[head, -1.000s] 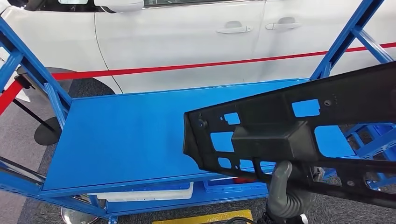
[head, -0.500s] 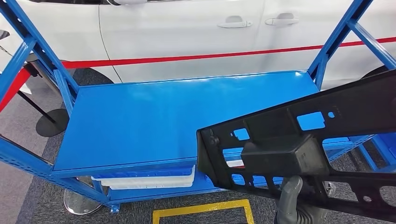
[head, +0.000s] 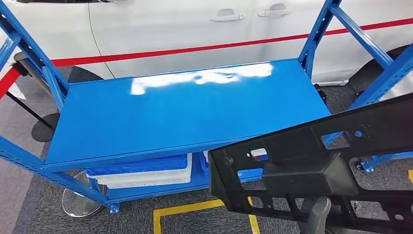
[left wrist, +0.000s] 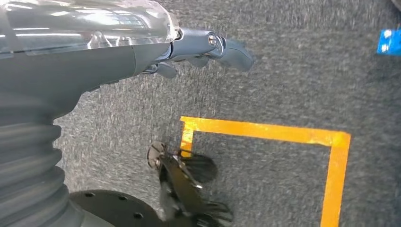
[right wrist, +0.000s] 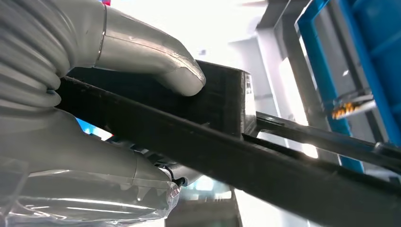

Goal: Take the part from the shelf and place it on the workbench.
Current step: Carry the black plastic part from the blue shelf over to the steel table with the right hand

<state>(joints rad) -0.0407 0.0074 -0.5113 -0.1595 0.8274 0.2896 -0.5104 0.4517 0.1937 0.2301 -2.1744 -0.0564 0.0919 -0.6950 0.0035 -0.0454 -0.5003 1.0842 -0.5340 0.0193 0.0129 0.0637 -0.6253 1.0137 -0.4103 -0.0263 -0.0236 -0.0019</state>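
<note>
Right wrist view: right hand (right wrist: 118, 94) clamps black part (right wrist: 246, 156); head view adds blue shelf (head: 160, 112); left hand (left wrist: 189, 52) holds nothing, fingers apart.

The right hand (right wrist: 118, 94) grips the black part (head: 316, 165) from beneath, thumb pressed on its raised block. The left hand (left wrist: 198, 47) hangs with nothing in it, fingers slightly curled.

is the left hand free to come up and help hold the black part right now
Probably yes. The left hand hangs over the grey floor holding nothing. The black part is gripped by the right hand alone, and its near-left end has nothing around it.
</note>
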